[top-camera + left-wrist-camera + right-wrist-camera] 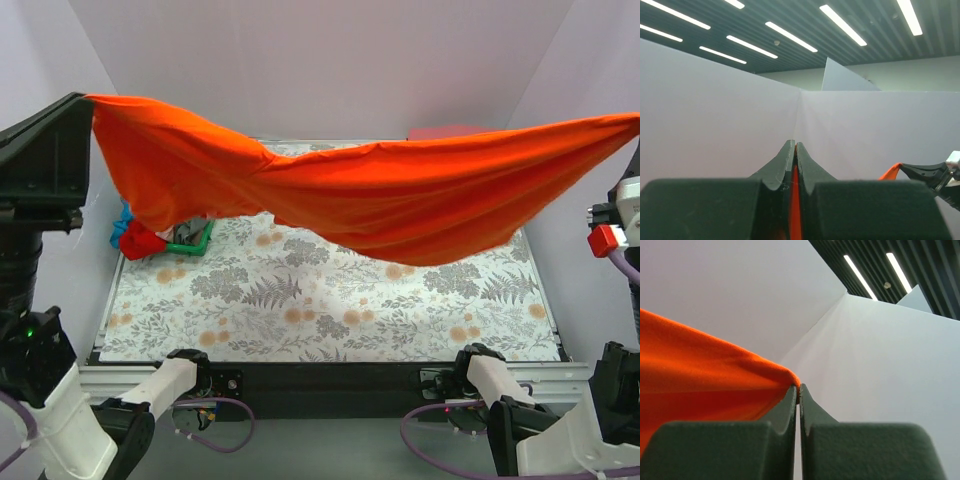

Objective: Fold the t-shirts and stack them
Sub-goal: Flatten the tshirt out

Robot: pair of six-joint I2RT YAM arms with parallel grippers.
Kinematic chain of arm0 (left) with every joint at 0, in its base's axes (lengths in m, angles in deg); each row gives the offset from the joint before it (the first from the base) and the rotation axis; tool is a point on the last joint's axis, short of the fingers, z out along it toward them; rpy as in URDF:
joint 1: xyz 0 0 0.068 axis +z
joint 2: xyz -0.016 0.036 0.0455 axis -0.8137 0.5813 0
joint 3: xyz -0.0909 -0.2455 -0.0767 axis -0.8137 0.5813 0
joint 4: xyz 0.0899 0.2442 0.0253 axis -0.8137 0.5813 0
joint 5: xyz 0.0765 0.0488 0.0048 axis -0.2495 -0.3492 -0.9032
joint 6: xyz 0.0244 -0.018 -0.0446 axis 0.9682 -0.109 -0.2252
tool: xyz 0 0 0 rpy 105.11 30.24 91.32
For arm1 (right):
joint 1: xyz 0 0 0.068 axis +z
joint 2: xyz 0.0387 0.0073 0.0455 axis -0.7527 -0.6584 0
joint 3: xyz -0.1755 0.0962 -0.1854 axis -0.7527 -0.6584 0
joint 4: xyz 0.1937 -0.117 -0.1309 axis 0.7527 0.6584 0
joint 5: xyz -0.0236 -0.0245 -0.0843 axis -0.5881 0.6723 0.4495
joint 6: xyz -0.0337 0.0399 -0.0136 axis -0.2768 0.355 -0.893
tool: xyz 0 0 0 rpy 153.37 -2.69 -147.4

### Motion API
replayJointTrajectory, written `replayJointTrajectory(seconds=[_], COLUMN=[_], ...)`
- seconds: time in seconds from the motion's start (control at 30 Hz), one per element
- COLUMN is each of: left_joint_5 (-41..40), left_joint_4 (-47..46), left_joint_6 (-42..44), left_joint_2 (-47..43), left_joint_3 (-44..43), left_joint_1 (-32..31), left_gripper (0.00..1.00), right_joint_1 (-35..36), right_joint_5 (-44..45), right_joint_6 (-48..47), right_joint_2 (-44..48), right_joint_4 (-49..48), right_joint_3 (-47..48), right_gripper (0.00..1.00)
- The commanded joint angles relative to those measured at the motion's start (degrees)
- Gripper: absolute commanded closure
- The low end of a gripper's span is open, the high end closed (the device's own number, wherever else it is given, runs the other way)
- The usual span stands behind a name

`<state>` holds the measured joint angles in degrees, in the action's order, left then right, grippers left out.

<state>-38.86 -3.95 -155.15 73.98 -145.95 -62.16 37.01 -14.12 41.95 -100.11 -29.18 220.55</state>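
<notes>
A bright orange-red t-shirt [390,195] hangs stretched in the air across the whole table, sagging in the middle. My left gripper [88,100] holds its left end high at the far left; in the left wrist view the left gripper [795,146] is shut with a strip of orange cloth [794,200] between its fingers. My right gripper [798,388] is shut on the shirt's other corner [715,375], at the right edge of the top view. More t-shirts, red, grey and blue, lie in a crumpled pile [160,240] at the table's back left, partly hidden by the hanging shirt.
A grey floral table cloth [330,310] covers the table. A flat deep red thing [445,132] lies at the back right behind the shirt. White walls [330,70] close in the back and sides. Both arm bases [180,385] sit at the near edge.
</notes>
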Motion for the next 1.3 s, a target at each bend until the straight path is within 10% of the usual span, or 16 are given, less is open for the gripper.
replayJointTrajectory(seconds=[0.0, 0.33, 0.7, 1.27], left_joint_5=[-1.1, -6.6, -8.9, 1.2], left_joint_4=[0.8, 0.8, -23.6, -27.8], left_joint_6=[-0.2, 6.1, 8.4, 9.9], left_joint_2=[1.9, 2.7, 7.2, 34.4], left_joint_3=[-0.5, 14.7, 68.2, 60.4], left_joint_1=[-0.3, -1.0, -0.6, 3.3], left_gripper=[1.0, 1.0, 1.0, 1.0], right_joint_1=[0.2, 0.1, 0.1, 0.5], right_joint_5=[5.4, 3.4, -10.8, -12.0], right_joint_6=[0.8, -0.5, 2.5, 9.0], right_joint_2=[-0.4, 2.1, 4.5, -20.7], right_joint_4=[-4.1, -11.8, -31.6, -46.5], right_joint_3=[-0.9, -27.7, -78.3, -79.3], right_gripper=[0.99, 0.99, 0.99, 0.99])
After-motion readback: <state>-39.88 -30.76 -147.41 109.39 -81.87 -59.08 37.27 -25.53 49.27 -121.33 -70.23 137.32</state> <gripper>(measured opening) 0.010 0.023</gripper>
